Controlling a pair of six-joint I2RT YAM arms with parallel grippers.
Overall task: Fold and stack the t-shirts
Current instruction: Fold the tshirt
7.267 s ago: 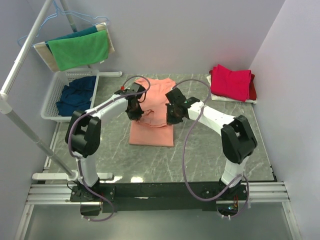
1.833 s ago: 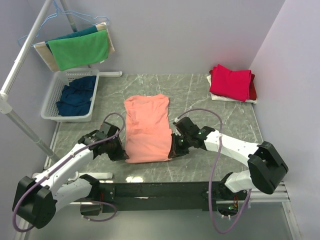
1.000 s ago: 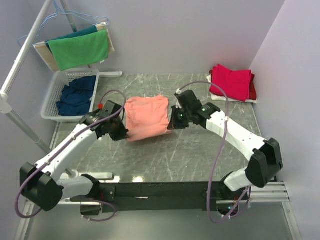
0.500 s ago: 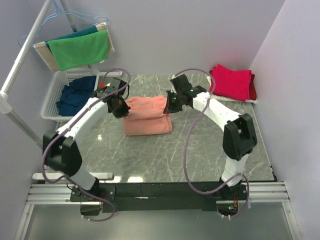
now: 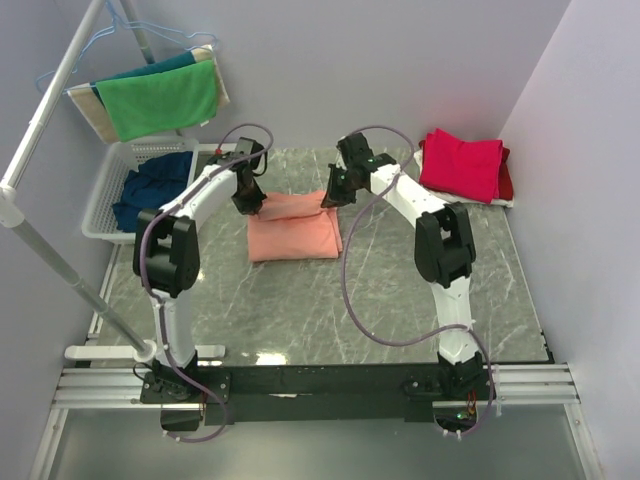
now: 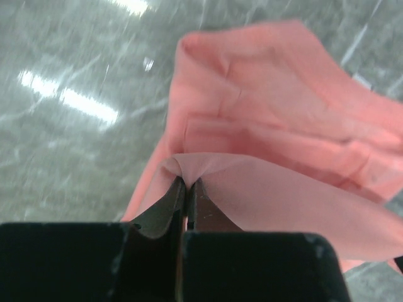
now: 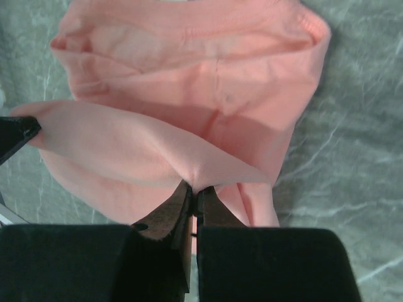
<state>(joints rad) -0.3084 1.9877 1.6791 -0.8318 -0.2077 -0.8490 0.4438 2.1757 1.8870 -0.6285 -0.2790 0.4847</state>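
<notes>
A salmon-orange t-shirt (image 5: 295, 232) lies folded in half on the marble table (image 5: 400, 290), its top layer pulled toward the back. My left gripper (image 5: 254, 203) is shut on the shirt's left edge (image 6: 189, 165), and my right gripper (image 5: 330, 196) is shut on the right edge (image 7: 201, 173). Both hold the pinched hem just above the lower layer (image 7: 208, 82). A stack of folded crimson-pink and red t-shirts (image 5: 462, 166) rests at the back right corner. A dark navy t-shirt (image 5: 152, 188) lies crumpled in the white basket (image 5: 108, 228) at the left.
Green, teal and beige cloths (image 5: 160, 98) hang on a rack (image 5: 40, 120) at the back left. The basket sits beside the table's left edge. A white sheet (image 5: 435, 192) lies under the folded stack.
Both grippers carried the shirt's near hem from the front of the table up and over to the back, folding the shirt in half. Both arms now reach far back.
</notes>
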